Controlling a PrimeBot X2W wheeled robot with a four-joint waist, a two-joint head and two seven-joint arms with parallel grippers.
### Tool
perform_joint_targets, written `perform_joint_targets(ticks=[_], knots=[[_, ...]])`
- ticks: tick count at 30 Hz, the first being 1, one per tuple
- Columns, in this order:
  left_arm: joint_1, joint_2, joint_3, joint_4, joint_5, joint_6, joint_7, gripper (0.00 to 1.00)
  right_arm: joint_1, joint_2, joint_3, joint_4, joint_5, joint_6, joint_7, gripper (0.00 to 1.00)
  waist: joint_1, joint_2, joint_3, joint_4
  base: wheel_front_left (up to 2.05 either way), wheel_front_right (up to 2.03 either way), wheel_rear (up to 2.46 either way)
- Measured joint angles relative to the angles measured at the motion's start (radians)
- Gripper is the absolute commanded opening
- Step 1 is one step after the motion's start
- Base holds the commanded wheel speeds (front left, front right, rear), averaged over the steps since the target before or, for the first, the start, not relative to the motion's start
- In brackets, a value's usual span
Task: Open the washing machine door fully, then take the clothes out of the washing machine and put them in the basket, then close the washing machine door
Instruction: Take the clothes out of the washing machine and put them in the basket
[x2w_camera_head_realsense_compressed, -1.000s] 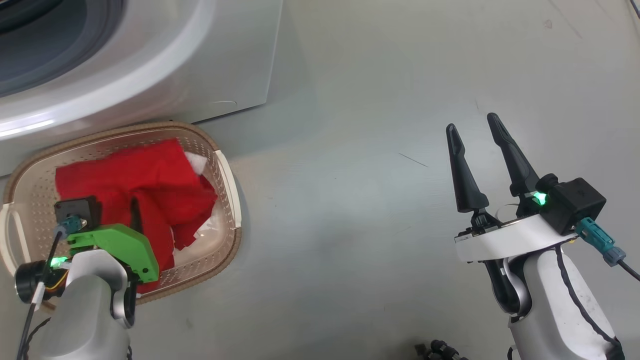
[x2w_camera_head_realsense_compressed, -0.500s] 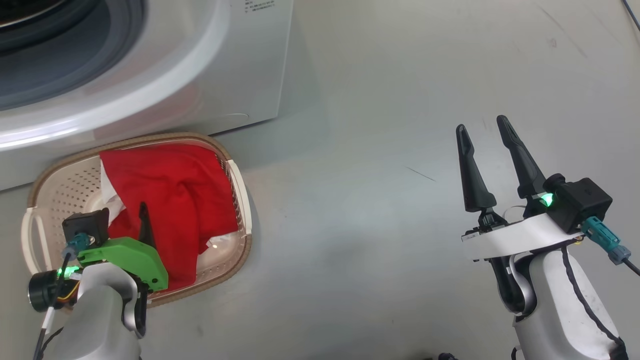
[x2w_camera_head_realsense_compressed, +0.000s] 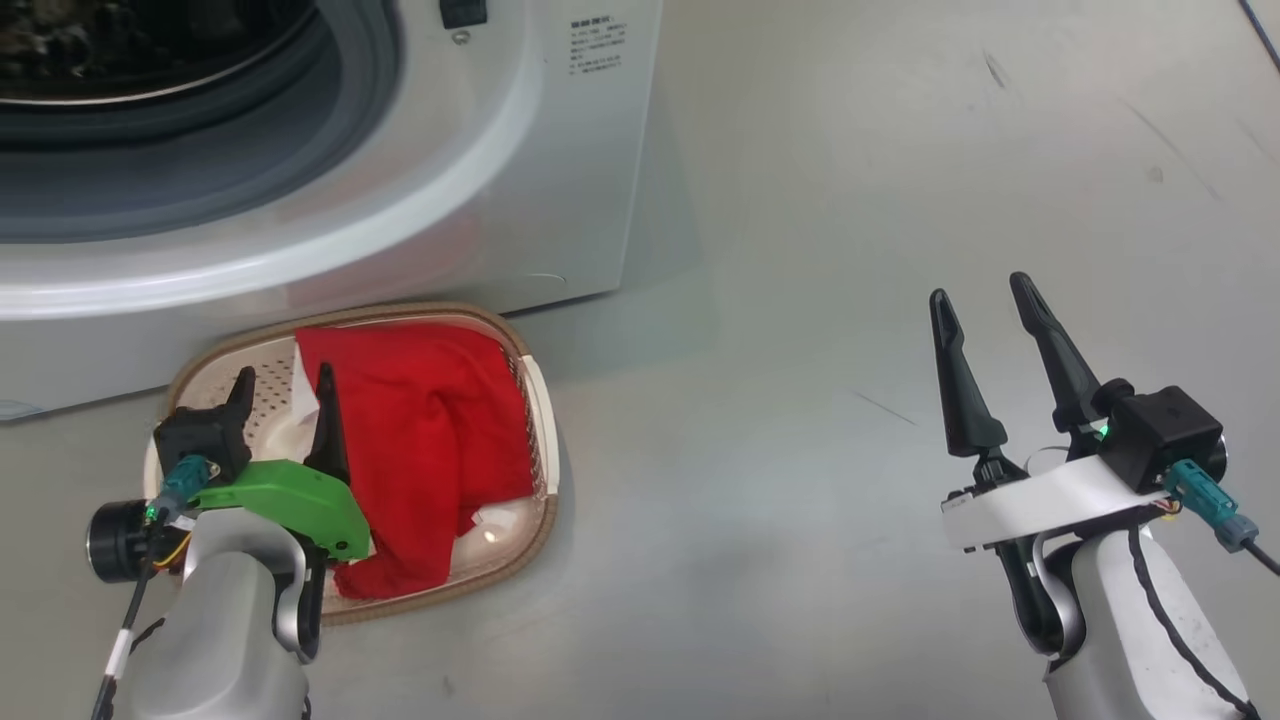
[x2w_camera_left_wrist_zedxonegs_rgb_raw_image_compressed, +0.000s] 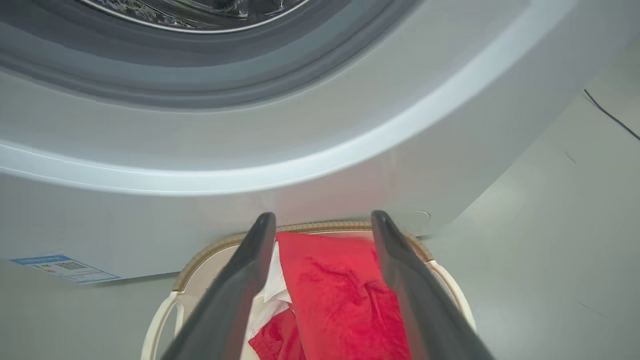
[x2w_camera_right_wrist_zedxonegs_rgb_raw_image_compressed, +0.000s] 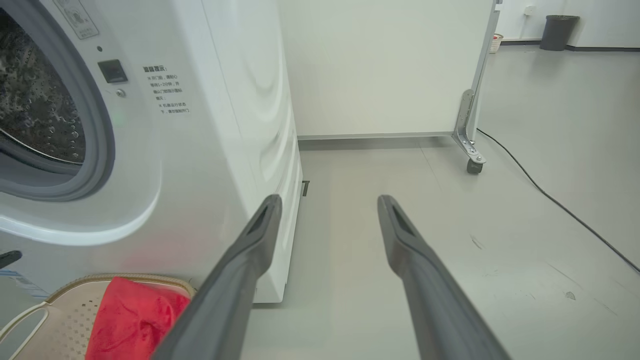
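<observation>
Lying in the basket (x2w_camera_head_realsense_compressed: 552, 480) at the washer's (x2w_camera_head_realsense_compressed: 560, 180) near side, the clothes (x2w_camera_head_realsense_compressed: 430, 440) appear fully unloaded; left gripper (x2w_camera_head_realsense_compressed: 284, 390) above them and right gripper (x2w_camera_head_realsense_compressed: 985, 320) far right hold jaws parted and empty, so door closing is next.

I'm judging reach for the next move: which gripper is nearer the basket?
Left. The left gripper hangs open directly over the basket, beside the red clothes. The right gripper is open over the floor, far off to the basket's right.
</observation>
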Motion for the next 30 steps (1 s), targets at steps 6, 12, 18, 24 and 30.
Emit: perform_joint_targets(ticks=[6, 12, 18, 24, 30], knots=[[0.038, -0.001, 0.012, -0.113, 0.009, 0.000, 0.000, 1.00, 0.023, -0.006, -0.003, 0.011, -0.013, 0.000, 0.000, 1.00, 0.0000, 0.0000, -0.061, 0.034, 0.00, 0.00, 0.00], [0.068, -0.003, 0.019, -0.242, 0.030, 0.001, 0.000, 1.00, 0.052, -0.008, -0.016, 0.016, -0.016, 0.000, 0.000, 1.00, 0.0000, 0.0000, -0.126, 0.066, 0.00, 0.00, 0.00], [0.135, -0.004, 0.016, -0.320, 0.053, 0.012, 0.000, 1.00, 0.079, -0.007, -0.016, 0.017, -0.021, -0.001, 0.000, 1.00, 0.0000, 0.0000, -0.186, 0.092, 0.00, 0.00, 0.00], [0.209, -0.004, 0.012, -0.384, 0.069, 0.026, 0.000, 1.00, 0.108, -0.007, -0.018, 0.016, -0.023, -0.001, 0.000, 1.00, 0.0000, 0.0000, -0.235, 0.110, 0.00, 0.00, 0.00], [0.288, -0.004, -0.010, -0.416, 0.074, 0.032, 0.000, 1.00, 0.144, -0.008, -0.019, 0.015, -0.031, -0.010, 0.000, 1.00, 0.0000, 0.0000, -0.276, 0.121, 0.00, 0.00, 0.00]])
